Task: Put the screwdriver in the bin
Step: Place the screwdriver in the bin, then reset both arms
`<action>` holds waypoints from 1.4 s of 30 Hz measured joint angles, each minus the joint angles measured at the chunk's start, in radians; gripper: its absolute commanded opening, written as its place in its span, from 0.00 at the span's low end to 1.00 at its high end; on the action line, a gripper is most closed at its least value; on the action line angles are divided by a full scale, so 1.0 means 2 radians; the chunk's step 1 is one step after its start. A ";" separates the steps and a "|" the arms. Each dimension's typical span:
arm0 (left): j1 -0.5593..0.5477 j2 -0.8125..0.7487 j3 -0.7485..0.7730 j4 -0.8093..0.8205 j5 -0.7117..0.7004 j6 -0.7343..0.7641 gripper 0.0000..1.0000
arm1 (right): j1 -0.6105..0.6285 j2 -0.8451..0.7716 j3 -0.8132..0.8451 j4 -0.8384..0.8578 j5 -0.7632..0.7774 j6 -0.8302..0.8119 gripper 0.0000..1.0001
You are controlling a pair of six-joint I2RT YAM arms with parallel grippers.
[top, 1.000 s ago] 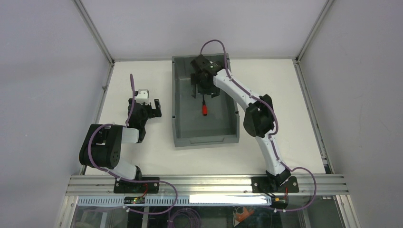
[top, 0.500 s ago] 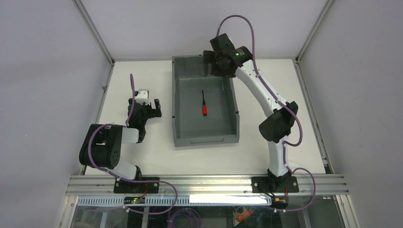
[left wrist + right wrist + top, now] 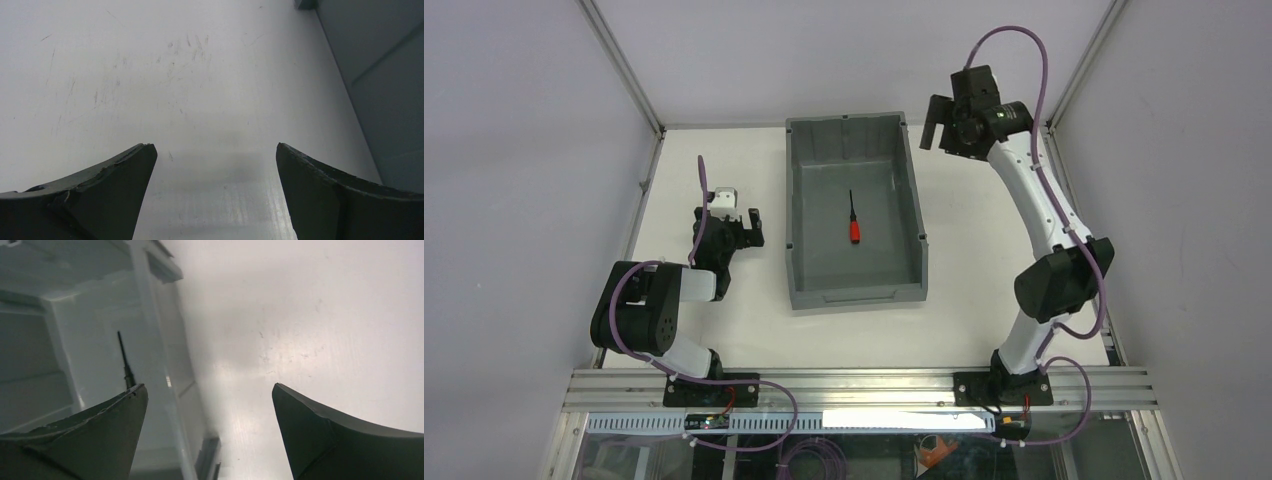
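The screwdriver (image 3: 853,222), red handle and thin black shaft, lies on the floor of the grey bin (image 3: 799,200) near its middle. Its black shaft shows in the right wrist view (image 3: 124,360) inside the bin (image 3: 150,315); the handle is hidden behind the left finger. My right gripper (image 3: 936,125) is open and empty, raised to the right of the bin's far right corner; its jaws stand wide apart in the right wrist view (image 3: 207,395). My left gripper (image 3: 729,222) is open and empty, low over the table left of the bin, as the left wrist view (image 3: 215,152) shows.
The bin's left wall (image 3: 380,85) fills the right of the left wrist view. White table (image 3: 1004,230) lies right of the bin, under the right arm. Metal frame posts stand at the back corners, and a rail (image 3: 854,385) runs along the near edge.
My right gripper has left the screwdriver lying in the bin, risen and swung right, from over the bin's far part to outside its far right corner. The left arm has not moved.
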 measured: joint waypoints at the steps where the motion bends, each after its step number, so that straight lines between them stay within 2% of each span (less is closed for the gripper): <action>1: 0.000 0.000 0.000 0.000 0.000 0.000 0.99 | -0.008 -0.006 -0.012 0.005 0.002 -0.003 0.99; 15: 0.000 0.000 0.000 0.000 0.000 0.000 0.99 | -0.096 -0.058 -0.191 0.093 0.003 -0.021 0.99; 26: 0.000 0.000 0.000 0.000 0.000 0.000 0.99 | -0.135 -0.079 -0.321 0.191 -0.023 -0.021 0.99; 42: 0.000 0.000 0.000 0.000 0.000 0.000 0.99 | -0.145 -0.058 -0.416 0.299 -0.088 -0.038 0.99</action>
